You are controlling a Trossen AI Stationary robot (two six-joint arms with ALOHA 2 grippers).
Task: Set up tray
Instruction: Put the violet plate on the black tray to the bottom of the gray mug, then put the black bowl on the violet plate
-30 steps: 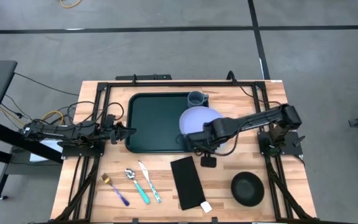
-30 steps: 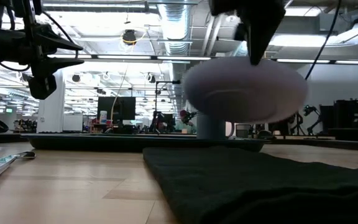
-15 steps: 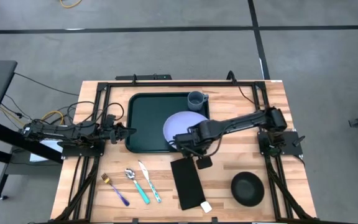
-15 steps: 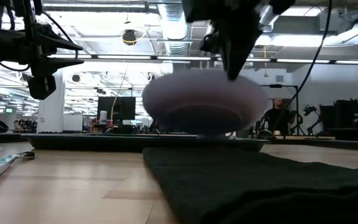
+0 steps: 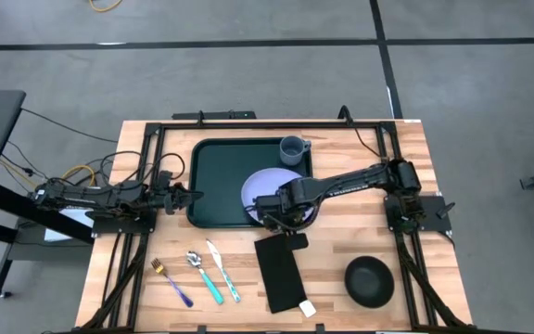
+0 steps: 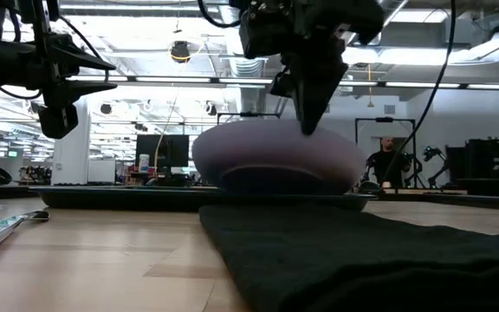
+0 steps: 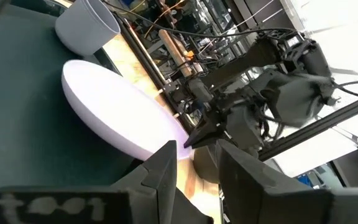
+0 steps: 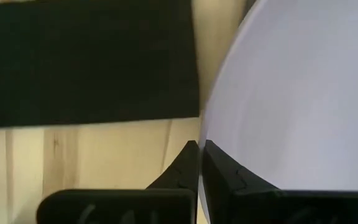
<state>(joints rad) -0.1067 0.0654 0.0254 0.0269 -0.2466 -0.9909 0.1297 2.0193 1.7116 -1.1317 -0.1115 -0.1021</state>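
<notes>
The dark green tray (image 5: 221, 181) lies on the table's far middle, with a grey-blue cup (image 5: 292, 148) standing in its far right corner. A lavender plate (image 5: 267, 188) sits low over the tray's right half, also visible in the low view as the plate (image 6: 275, 160). My right gripper (image 5: 279, 215) is shut on the plate's near rim. My left gripper (image 5: 193, 195) hovers open at the tray's left rim, raised above the table in the low view (image 6: 102, 76), touching nothing. My right gripper pinches the plate's near rim (image 8: 213, 134) between its two fingers (image 8: 188, 165), one inside the rim and one outside. It comes from above, pointing almost straight down. The plate is level, its foot down at tray height; whether it rests there I cannot tell.
A flat black napkin (image 5: 279, 269) lies just near of the tray, close under my right gripper. A black bowl (image 5: 369, 281) stands near right. A fork (image 5: 172, 283), spoon (image 5: 200, 271) and knife (image 5: 222, 269) lie near left. A small white item (image 5: 307, 308) sits by the napkin's near end.
My right gripper has carried the plate toward the table's left, from over the tray's right rim to over its right half, and down. The plate has dropped from well above the tray to tray level and stays level. The left arm has kept still.
</notes>
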